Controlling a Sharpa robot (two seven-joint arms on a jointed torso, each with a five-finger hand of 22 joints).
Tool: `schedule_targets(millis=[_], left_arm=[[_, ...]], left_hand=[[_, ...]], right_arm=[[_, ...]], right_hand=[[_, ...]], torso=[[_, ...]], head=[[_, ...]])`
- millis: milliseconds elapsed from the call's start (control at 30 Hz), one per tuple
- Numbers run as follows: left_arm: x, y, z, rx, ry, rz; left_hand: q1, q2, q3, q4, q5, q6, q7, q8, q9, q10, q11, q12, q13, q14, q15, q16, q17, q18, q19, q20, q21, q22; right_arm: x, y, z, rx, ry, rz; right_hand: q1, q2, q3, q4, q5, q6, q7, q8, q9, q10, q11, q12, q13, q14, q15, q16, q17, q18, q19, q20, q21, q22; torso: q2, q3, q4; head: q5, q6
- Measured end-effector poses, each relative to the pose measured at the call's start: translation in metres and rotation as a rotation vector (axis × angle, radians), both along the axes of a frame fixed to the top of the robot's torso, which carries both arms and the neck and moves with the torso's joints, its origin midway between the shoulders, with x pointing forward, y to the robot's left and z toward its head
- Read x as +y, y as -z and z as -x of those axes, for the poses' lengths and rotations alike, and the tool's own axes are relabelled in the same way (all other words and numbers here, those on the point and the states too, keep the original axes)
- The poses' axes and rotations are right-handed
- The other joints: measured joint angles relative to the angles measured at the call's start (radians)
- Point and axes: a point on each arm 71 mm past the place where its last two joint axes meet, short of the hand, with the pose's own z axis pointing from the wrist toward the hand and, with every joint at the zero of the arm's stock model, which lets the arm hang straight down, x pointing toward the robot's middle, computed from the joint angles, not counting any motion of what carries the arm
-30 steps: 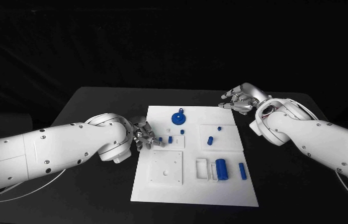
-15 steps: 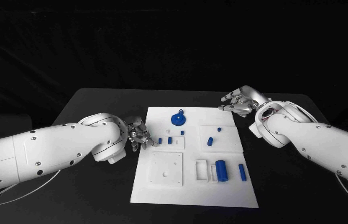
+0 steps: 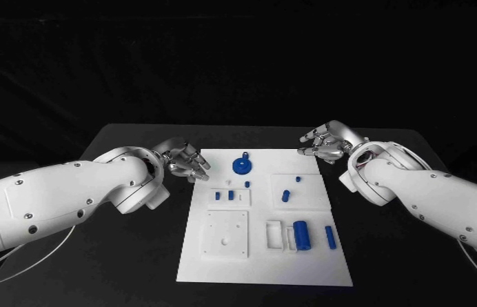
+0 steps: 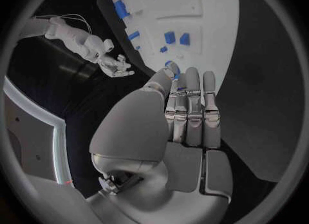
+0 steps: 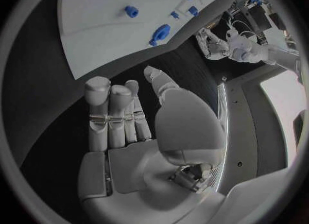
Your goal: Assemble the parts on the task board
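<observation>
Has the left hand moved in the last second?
Yes. The left hand has pulled back from the two small blue pegs, off the task board edge, toward the far side.

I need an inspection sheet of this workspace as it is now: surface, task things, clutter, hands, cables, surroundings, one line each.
Surface: black table, bare around the board.
Job's things: white task board in the middle of the table; blue round part at its far end, small blue pegs in a recess near the left edge, blue cylinder and a slimmer blue pin nearer the robot.
Clutter: nothing seen.
Hands: left hand beside the board's left edge, holding nothing, fingers apart; right hand at the far right corner, also holding nothing.
Cables: thin white cable under the left arm.
Surroundings: dark backdrop.
</observation>
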Motion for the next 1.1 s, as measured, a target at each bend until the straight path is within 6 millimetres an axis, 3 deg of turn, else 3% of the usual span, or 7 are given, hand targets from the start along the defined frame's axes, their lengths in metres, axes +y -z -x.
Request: schedule_targets(millis=[33,133,167,367,467,933,1100], left_arm=[[-0.001,-0.002,-0.001,-0.025,0.008,0.012],[-0.011,-0.009,-0.005,-0.104,0.06,0.033],[-0.017,-0.011,-0.005,-0.133,0.087,0.034],[-0.05,-0.019,-0.008,-0.269,0.232,-0.014],[-0.064,-0.022,-0.011,-0.323,0.294,-0.059],[-0.114,-0.013,-0.023,-0.424,0.516,-0.319],[-0.123,-0.006,-0.026,-0.423,0.554,-0.385]], left_hand=[[0.005,0.004,0.014,-0.019,-0.014,0.015,0.002,-0.015,-0.018,-0.005,0.005,-0.018,0.0,0.016,-0.001,-0.018,-0.01,0.012,0.0,0.0,0.005,0.017],[0.005,0.004,0.033,-0.048,-0.051,0.042,0.001,-0.037,-0.047,-0.022,0.018,-0.027,-0.001,0.042,0.0,-0.039,-0.018,0.013,0.0,0.0,0.017,0.052],[0.005,0.004,0.035,-0.054,-0.053,0.048,0.001,-0.041,-0.054,-0.029,0.02,-0.027,-0.001,0.049,0.0,-0.04,-0.018,0.024,0.0,0.0,0.02,0.061],[-0.007,0.005,0.058,-0.086,-0.045,0.057,-0.001,-0.043,-0.075,-0.039,0.021,-0.027,-0.002,0.102,-0.011,-0.015,0.003,0.043,0.035,-0.002,0.051,0.112],[-0.013,0.003,0.068,-0.095,-0.03,0.06,-0.004,-0.043,-0.075,-0.039,0.021,-0.027,-0.002,0.117,-0.015,0.001,0.016,0.043,0.046,-0.005,0.064,0.113],[-0.058,-0.007,0.081,-0.097,-0.049,0.064,-0.008,-0.043,-0.075,-0.083,0.029,-0.027,-0.002,0.128,-0.013,0.08,0.066,0.043,0.074,-0.002,0.082,0.113],[-0.064,-0.012,0.09,-0.095,-0.049,0.064,-0.008,-0.043,-0.076,-0.11,0.034,-0.027,-0.003,0.128,-0.012,0.097,0.071,0.058,0.085,0.002,0.082,0.113]], right_arm=[[0.0,0.0,0.0,0.0,-0.001,-0.002],[0.0,0.0,0.0,-0.001,-0.006,-0.008],[0.001,0.0,0.0,-0.001,-0.008,-0.011],[0.002,0.001,0.0,-0.007,-0.018,-0.025],[0.003,0.0,0.0,-0.01,-0.022,-0.031],[0.009,-0.002,0.001,-0.031,-0.037,-0.053],[0.011,-0.002,0.001,-0.036,-0.042,-0.058]], right_hand=[[0.0,0.0,0.003,-0.003,0.0,0.0,0.0,0.0,0.0,0.002,-0.002,-0.014,-0.017,-0.002,-0.002,-0.007,-0.005,0.0,0.0,0.0,-0.007,0.0],[-0.002,0.002,0.015,-0.015,0.0,0.005,-0.005,0.0,0.0,0.009,-0.009,-0.064,-0.08,-0.002,-0.002,-0.031,-0.027,0.0,0.002,-0.002,-0.03,0.0],[-0.003,0.003,0.018,-0.018,0.0,0.005,-0.005,0.0,0.0,0.011,-0.011,-0.075,-0.095,-0.005,-0.005,-0.039,-0.035,0.0,0.004,-0.004,-0.038,0.0],[-0.011,0.0,0.039,-0.03,0.0,0.01,-0.002,0.0,0.0,0.027,-0.012,-0.154,-0.204,-0.006,-0.006,-0.081,-0.091,0.0,0.004,-0.004,-0.102,0.0],[-0.011,0.0,0.039,-0.03,0.0,0.011,-0.003,0.0,0.0,0.027,-0.012,-0.162,-0.223,-0.006,-0.006,-0.081,-0.098,0.0,0.004,-0.004,-0.111,0.0],[-0.014,0.003,0.044,-0.035,0.0,0.011,-0.003,0.0,0.0,0.034,-0.013,-0.197,-0.284,-0.009,-0.009,-0.081,-0.115,0.0,0.004,-0.004,-0.137,0.0],[-0.014,0.004,0.044,-0.035,0.0,0.011,-0.003,0.0,0.0,0.034,-0.013,-0.202,-0.294,-0.009,-0.009,-0.081,-0.119,0.0,0.004,-0.004,-0.143,0.0]], torso=[[0.0,0.0,-0.0002],[0.0,0.0002,-0.0012],[0.0,0.0002,-0.0012],[0.003,0.0,-0.0012],[0.003,0.0,-0.0001],[0.004,0.0002,0.0014],[0.003,-0.0005,0.0012]], head=[[0.0,0.001],[-0.003,0.004],[-0.004,0.005],[-0.011,0.01],[-0.011,0.01],[-0.013,0.005],[-0.012,0.002]])
